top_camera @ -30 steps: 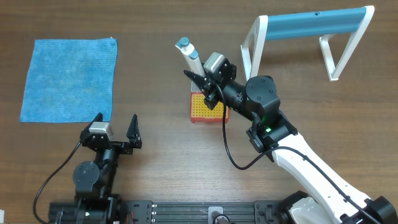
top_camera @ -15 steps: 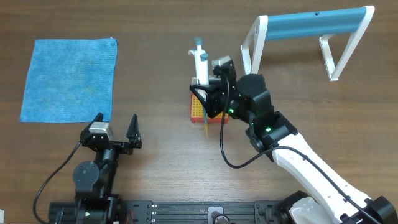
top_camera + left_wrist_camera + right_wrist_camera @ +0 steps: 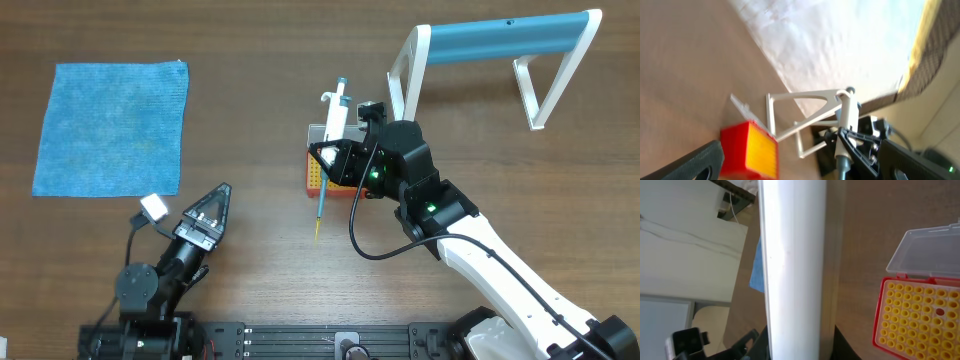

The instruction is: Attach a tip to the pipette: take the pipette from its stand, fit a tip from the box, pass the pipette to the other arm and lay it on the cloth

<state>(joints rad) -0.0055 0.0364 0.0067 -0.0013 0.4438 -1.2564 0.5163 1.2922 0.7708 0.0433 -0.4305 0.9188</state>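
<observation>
Our right claw (image 3: 331,160) grasps the pipette (image 3: 334,115) (tip (image 3: 319,222) fitted, pointing toward our bases); our left claw (image 3: 212,205), released, faces it, well apart.

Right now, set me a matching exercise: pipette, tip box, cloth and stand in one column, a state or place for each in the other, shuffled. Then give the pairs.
Things:
1. pipette
2. tip box
3. cloth
4. stand

States or places:
A. blue, spread flat, far left in the top view
B. lid swung open, yellow tips inside
C. white legs and blue bar, far right in the top view
D. held in the right gripper, yellow tip fitted

Pairs: 1-D, 2-B, 3-A, 4-C
</observation>
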